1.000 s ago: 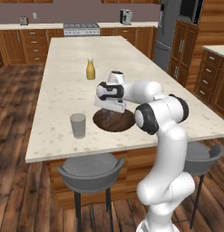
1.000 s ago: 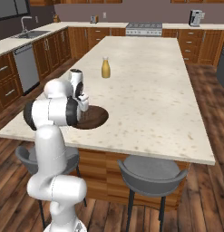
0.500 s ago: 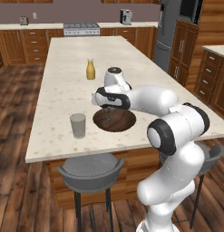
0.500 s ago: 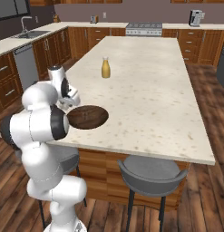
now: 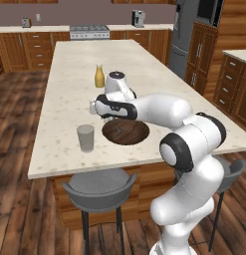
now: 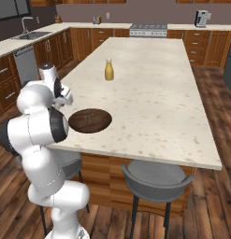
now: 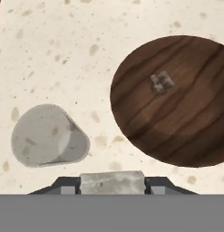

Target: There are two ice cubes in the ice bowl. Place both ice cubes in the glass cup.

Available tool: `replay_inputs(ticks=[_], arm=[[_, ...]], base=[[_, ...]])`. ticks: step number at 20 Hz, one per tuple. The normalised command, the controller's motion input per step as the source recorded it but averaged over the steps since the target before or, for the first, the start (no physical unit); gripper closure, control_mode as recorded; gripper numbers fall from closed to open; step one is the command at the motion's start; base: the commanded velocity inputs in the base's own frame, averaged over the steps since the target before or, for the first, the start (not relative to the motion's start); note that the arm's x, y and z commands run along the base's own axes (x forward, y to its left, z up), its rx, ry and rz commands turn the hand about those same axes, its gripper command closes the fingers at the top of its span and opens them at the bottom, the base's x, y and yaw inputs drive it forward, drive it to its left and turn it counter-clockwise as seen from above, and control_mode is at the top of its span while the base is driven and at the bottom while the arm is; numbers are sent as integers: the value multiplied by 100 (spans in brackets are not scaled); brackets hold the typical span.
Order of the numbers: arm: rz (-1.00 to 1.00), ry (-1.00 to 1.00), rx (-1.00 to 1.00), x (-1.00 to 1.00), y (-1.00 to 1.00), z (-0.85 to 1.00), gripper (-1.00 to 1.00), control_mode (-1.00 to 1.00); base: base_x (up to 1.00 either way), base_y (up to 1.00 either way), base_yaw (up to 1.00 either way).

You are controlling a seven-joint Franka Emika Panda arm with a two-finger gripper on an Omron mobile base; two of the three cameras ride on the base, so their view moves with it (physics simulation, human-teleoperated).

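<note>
Arm swung left toward glass cup (image 5: 85,137); hand view: fingers (image 7: 67,185) clamp ice cube (image 7: 112,181), another in ice bowl (image 7: 177,131).

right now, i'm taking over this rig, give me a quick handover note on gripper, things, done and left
Gripper: shut on an ice cube, a pale block between the finger tips, held above the counter between bowl and cup.
Ice bowl: on the island counter, one ice cube lying in it.
Glass cup: upright beside the bowl, looks empty.
Done: first cube lifted out.
Left: drop it in the cup, then fetch the second cube.
</note>
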Motion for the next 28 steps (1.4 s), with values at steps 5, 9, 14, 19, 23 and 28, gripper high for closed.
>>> replay_inputs(ticks=[5,9,14,19,23,28], arm=[[3,0,0,0,60,9,100,-100],[0,-4,0,0,42,0,100,-100],[0,-8,-1,0,23,0,100,-100],[0,-3,-1,5,24,-12,100,-100],[0,0,0,12,6,-12,100,-100],[0,1,0,16,0,-12,100,-100]], base=[[0,0,0],[0,0,0],[0,0,0],[0,0,0],[0,0,0],[0,0,0]])
